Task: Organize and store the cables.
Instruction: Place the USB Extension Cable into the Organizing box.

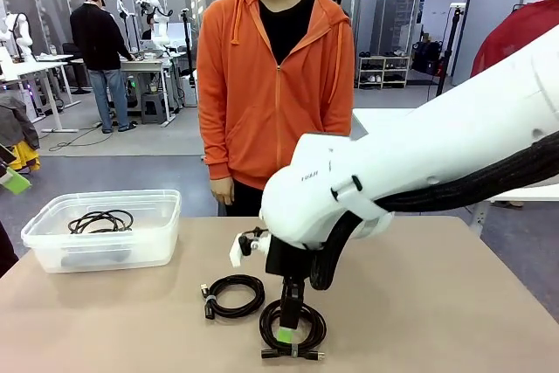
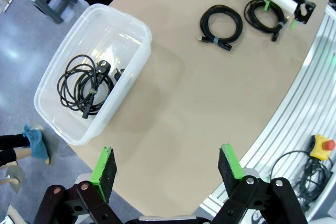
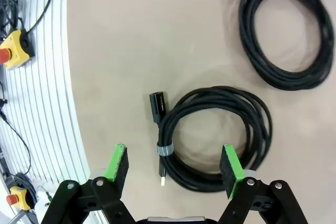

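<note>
near the table's robot-side edge, a coil (image 3: 215,137) lies flat under the right gripper (image 3: 173,163), whose fingers stand spread astride its near arc, pinching nothing. a second coil (image 3: 286,35) lies just beside it, not touching. a third coil (image 2: 86,85) sits in the bin (image 1: 105,251), well to the left. the step looks like picking the near coil, so the next move calls for lowering and closing on the bundled strands. the table edge is close, and bare tabletop runs to the bin. the left gripper (image 2: 167,169) hovers high, fingers spread, empty.
</note>
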{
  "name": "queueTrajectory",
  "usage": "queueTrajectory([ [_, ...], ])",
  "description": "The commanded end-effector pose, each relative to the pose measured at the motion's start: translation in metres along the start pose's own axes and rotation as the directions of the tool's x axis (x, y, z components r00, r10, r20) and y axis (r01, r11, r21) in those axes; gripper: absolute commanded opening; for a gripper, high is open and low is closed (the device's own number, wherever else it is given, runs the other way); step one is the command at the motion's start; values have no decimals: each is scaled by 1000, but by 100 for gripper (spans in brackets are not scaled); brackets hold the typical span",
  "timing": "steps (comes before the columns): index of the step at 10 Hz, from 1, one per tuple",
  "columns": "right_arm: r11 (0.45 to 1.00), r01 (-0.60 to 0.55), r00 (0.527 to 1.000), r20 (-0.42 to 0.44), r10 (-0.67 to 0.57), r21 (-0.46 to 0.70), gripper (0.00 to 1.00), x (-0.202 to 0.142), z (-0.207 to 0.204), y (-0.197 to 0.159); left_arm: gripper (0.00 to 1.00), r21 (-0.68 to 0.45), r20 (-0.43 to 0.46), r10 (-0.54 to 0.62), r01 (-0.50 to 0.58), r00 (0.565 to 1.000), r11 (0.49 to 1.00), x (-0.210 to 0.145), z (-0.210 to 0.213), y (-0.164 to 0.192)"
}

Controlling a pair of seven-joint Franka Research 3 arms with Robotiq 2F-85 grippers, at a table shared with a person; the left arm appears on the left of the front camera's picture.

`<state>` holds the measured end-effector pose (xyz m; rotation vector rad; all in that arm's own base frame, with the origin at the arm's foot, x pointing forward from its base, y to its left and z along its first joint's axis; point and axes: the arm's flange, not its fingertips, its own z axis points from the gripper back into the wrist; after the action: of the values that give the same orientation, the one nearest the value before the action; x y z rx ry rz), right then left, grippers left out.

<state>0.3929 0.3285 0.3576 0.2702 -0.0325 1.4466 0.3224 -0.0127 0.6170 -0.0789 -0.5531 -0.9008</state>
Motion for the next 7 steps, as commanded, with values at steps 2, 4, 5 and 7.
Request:
queueTrajectory([
  [2,999,-45,999,26,45,23,100,-33,51,6,98,17,-11,6,-5,1000,1000,1,0,1],
  [4,997,-67,997,36,66,40,100,-58,88,-1,98,17,-11,6,-5,1000,1000,1,0,1],
  [5,997,-76,996,57,74,33,100,-74,107,-3,98,17,-11,6,-5,1000,1000,1,0,1],
  [7,996,-78,996,41,80,-44,100,-108,135,-8,98,0,0,0,0,1000,1000,0,0,0],
])
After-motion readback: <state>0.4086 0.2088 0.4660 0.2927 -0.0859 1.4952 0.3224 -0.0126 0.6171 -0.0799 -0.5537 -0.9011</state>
